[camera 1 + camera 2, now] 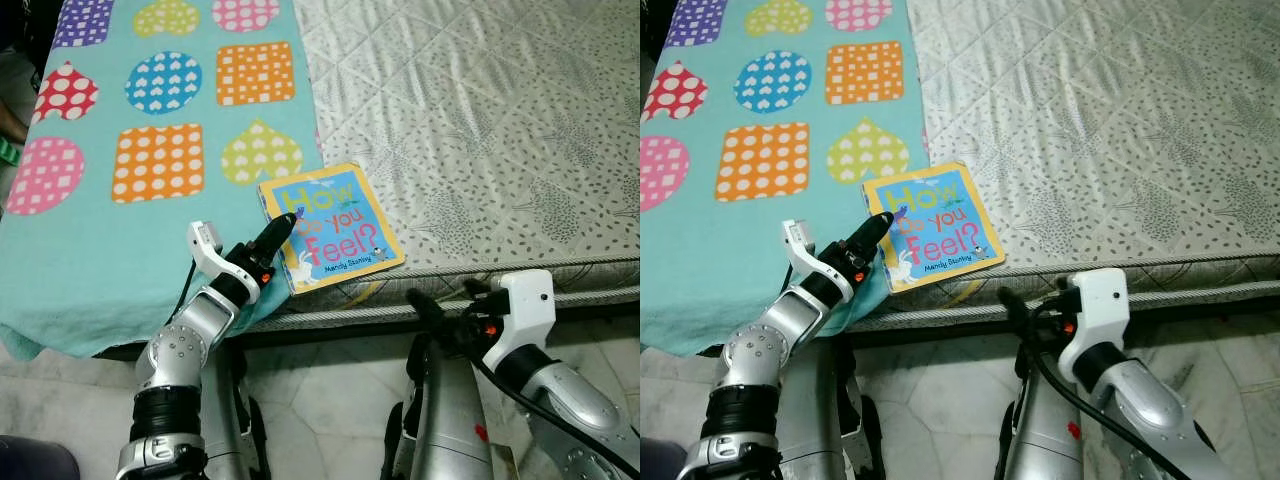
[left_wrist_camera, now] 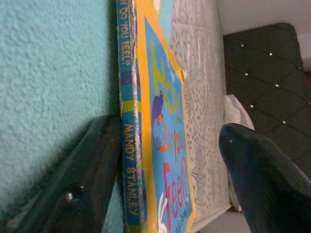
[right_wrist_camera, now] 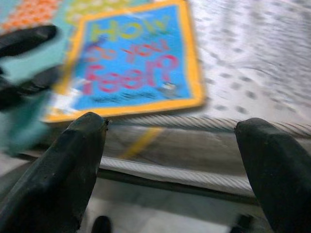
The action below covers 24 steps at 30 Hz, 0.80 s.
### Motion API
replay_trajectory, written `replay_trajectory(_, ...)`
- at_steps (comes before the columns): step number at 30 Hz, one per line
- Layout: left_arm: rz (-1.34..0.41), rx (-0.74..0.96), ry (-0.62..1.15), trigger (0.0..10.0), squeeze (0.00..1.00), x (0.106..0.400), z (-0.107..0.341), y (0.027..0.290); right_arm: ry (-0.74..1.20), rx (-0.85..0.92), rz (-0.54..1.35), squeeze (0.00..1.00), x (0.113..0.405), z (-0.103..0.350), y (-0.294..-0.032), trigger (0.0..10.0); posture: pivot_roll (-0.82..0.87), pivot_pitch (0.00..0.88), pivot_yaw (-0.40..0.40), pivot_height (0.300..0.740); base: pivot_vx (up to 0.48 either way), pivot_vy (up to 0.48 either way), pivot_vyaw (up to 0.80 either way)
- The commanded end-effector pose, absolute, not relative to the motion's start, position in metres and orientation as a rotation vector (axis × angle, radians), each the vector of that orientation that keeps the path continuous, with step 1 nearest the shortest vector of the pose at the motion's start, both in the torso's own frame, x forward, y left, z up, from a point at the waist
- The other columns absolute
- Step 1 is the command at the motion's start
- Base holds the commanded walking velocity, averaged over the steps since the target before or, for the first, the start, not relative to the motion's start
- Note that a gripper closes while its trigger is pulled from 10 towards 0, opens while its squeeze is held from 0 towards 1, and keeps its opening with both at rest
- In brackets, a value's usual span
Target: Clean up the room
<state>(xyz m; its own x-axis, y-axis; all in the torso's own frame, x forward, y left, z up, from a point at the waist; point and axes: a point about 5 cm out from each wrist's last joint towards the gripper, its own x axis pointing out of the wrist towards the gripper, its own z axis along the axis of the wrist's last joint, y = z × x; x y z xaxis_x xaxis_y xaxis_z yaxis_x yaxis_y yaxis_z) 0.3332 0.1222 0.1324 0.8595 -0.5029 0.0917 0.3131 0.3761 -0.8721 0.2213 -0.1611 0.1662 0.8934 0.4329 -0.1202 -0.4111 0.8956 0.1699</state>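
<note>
A board book (image 1: 330, 228) with a blue cover and yellow border, titled "How do you feel?", lies flat at the bed's near edge, partly on the teal blanket (image 1: 90, 250). My left gripper (image 1: 280, 232) is open at the book's left side. In the left wrist view one finger (image 2: 92, 170) is beside the spine (image 2: 129, 160) against the blanket, and the other (image 2: 262, 179) hovers over the cover. My right gripper (image 1: 445, 300) is open, low in front of the mattress edge and right of the book (image 3: 131, 63), touching nothing.
The blanket with coloured heart and square patches covers the bed's left half. A grey quilted mattress (image 1: 480, 120) takes up the right half, with piping (image 3: 194, 124) along its front edge. Pale tiled floor (image 1: 320, 400) lies below. A dark tufted piece of furniture (image 2: 262, 73) stands beyond.
</note>
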Motion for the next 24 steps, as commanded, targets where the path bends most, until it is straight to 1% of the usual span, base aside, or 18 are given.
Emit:
replay_trajectory(1, -0.569, -1.075, 0.253, 0.0, 0.00, 0.333, 0.126, 0.117, 0.174, 0.143, 0.503, 0.00, 0.212, 0.167, -0.159, 10.0, -0.21, 0.363, 0.006, 0.524, 0.000, 0.000, 0.00)
replay_trajectory(6, -0.609, -1.141, 0.263, 0.0, 0.00, 0.336, 0.127, 0.117, 0.199, 0.117, 0.479, 0.00, 0.211, 0.164, -0.165, 10.0, -0.21, 0.359, 0.011, 0.524, 0.000, 0.000, 0.00)
replay_trajectory(20, -0.623, -1.211, 0.282, 0.0, 0.00, 0.340, 0.124, 0.119, 0.202, 0.084, 0.454, 0.00, 0.212, 0.161, -0.165, 10.0, -0.21, 0.351, 0.018, 0.524, 0.000, 0.000, 0.00)
replay_trajectory(21, -0.614, -1.211, 0.337, 0.0, 0.00, 0.339, 0.118, 0.117, 0.201, 0.074, 0.454, 0.00, 0.213, 0.160, -0.165, 10.0, -0.21, 0.350, 0.018, 0.524, 0.000, 0.000, 0.00)
replay_trajectory(24, -0.590, -1.195, 0.383, 0.0, 0.00, 0.339, 0.112, 0.116, 0.200, 0.066, 0.453, 0.00, 0.213, 0.160, -0.164, 10.0, -0.21, 0.350, 0.017, 0.524, 0.000, 0.000, 0.00)
